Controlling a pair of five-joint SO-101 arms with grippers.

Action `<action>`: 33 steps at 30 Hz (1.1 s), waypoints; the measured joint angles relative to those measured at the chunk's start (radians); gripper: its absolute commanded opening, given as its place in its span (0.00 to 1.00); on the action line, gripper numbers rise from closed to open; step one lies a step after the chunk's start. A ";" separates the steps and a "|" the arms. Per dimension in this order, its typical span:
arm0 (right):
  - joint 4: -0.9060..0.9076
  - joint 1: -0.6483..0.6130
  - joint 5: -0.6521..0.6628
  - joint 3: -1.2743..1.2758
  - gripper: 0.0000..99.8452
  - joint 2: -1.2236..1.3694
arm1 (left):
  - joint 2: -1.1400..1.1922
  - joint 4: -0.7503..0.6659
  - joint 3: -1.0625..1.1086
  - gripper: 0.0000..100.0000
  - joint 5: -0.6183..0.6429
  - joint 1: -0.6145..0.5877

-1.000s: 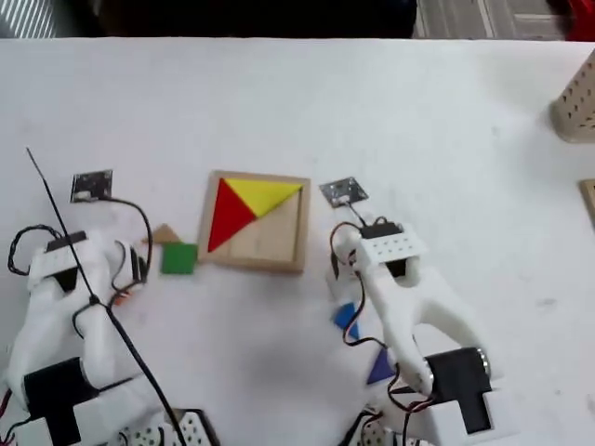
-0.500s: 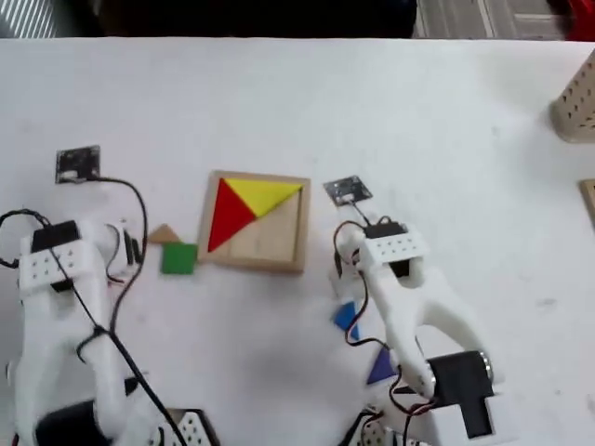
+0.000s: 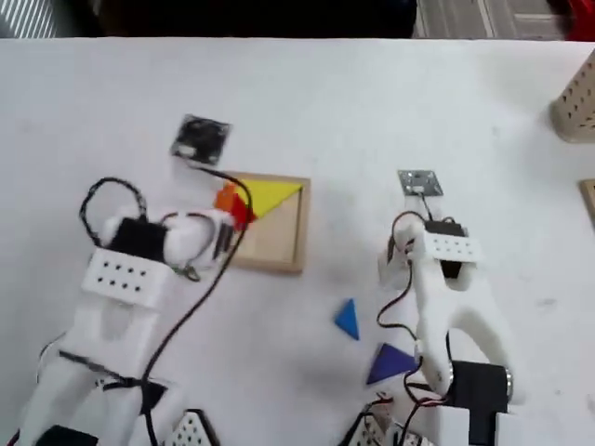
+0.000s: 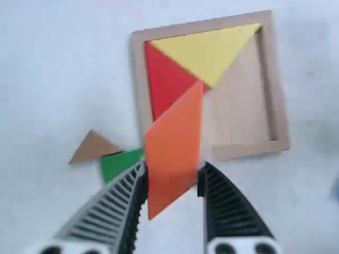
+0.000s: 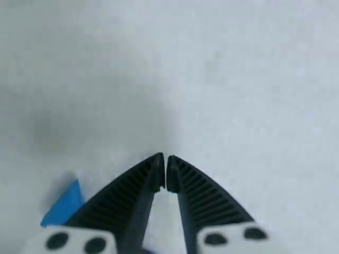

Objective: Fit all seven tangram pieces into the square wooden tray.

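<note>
Your left gripper (image 4: 173, 170) grips the orange piece (image 4: 175, 143) between its jaws, over the near rim of the tray (image 4: 277, 106). The tray holds a red triangle (image 4: 167, 84) and a yellow triangle (image 4: 209, 47) (green square (image 4: 119, 163) and tan triangle (image 4: 94, 147) lie just beside it). Your right gripper (image 5: 163, 172) has its jaws almost touching, holding nothing, over the table near the blue triangle (image 5: 63, 203).
</note>
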 measured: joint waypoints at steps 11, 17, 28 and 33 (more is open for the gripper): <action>0.000 0.040 0.000 0.000 0.02 0.000 | 0.388 -0.029 -0.261 0.02 0.040 0.206; 0.000 0.038 0.000 0.000 0.02 0.000 | 0.683 -0.048 -0.400 0.02 0.089 0.215; 0.000 0.038 0.000 0.000 0.02 0.000 | 0.888 -0.167 -0.433 0.02 0.232 0.213; 0.000 0.040 0.000 0.000 0.02 0.000 | 0.888 -0.157 -0.476 0.14 0.206 0.213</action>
